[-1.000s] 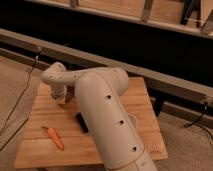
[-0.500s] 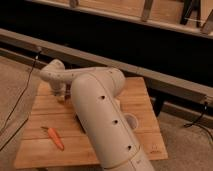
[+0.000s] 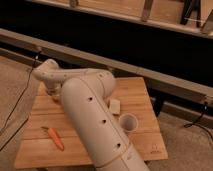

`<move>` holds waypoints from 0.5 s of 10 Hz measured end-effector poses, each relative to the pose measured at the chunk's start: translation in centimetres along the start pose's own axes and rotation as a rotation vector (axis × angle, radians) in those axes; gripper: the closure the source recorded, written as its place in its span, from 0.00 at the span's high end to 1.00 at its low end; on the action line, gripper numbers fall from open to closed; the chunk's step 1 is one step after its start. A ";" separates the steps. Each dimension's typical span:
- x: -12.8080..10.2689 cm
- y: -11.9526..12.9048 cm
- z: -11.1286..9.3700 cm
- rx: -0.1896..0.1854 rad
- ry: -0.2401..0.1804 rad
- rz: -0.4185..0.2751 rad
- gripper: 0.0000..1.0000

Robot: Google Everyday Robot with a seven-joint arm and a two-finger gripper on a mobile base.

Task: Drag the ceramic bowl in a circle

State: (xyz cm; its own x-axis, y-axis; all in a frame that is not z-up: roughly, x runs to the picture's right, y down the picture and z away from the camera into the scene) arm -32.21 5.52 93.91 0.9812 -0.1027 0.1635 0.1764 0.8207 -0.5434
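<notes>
The white perforated robot arm (image 3: 95, 120) sprawls across the pale wooden bench (image 3: 140, 95), blocking its middle. The gripper (image 3: 55, 95) is down near the far left corner; whether it's clamped on anything, I cannot tell. The dark maroon ceramic bowl is hidden from view. An orange carrot (image 3: 55, 138) lies by the near left edge and hasn't budged. A white paper cup (image 3: 129, 121) stands right of the arm. The arm now covers the black phone seen a second ago. A small mark (image 3: 154, 147) near the near right corner is unreadable.
</notes>
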 end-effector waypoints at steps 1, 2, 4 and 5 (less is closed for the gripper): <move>-0.7 -0.1 -0.1 0.000 -0.002 -0.020 0.00; -1.5 -0.1 -0.3 0.001 -0.006 -0.041 0.00; -2.4 0.3 -0.5 -0.002 -0.010 -0.070 0.00; -2.9 0.7 -0.6 -0.008 -0.012 -0.089 0.00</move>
State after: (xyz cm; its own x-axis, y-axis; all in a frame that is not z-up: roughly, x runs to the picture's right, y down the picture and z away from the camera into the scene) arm -34.88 6.11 92.58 0.9606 -0.1680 0.2214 0.2634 0.8040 -0.5331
